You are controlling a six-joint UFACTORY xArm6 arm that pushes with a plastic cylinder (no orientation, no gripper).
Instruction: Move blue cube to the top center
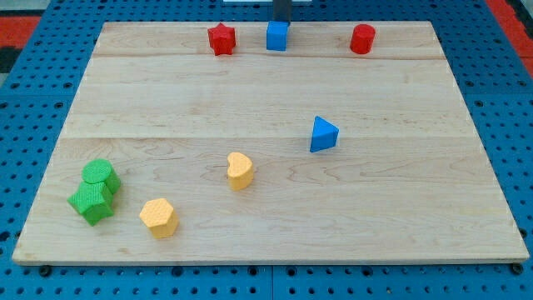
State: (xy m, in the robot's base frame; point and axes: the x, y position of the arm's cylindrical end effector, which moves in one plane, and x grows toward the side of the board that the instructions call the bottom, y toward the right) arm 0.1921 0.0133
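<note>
The blue cube (276, 37) sits at the view's top centre of the wooden board (266, 92), close to its top edge. My dark rod comes down from the view's top edge, and my tip (281, 20) is right behind the cube's top side, touching it or very near it. A red star block (221, 39) stands to the cube's left and a red cylinder (362, 39) to its right, both along the top edge.
A blue triangular block (323, 135) lies right of centre. A yellow heart block (240, 171) sits below centre. A yellow block (158, 217), a green cylinder (100, 175) and a green star block (92, 202) cluster at the bottom left.
</note>
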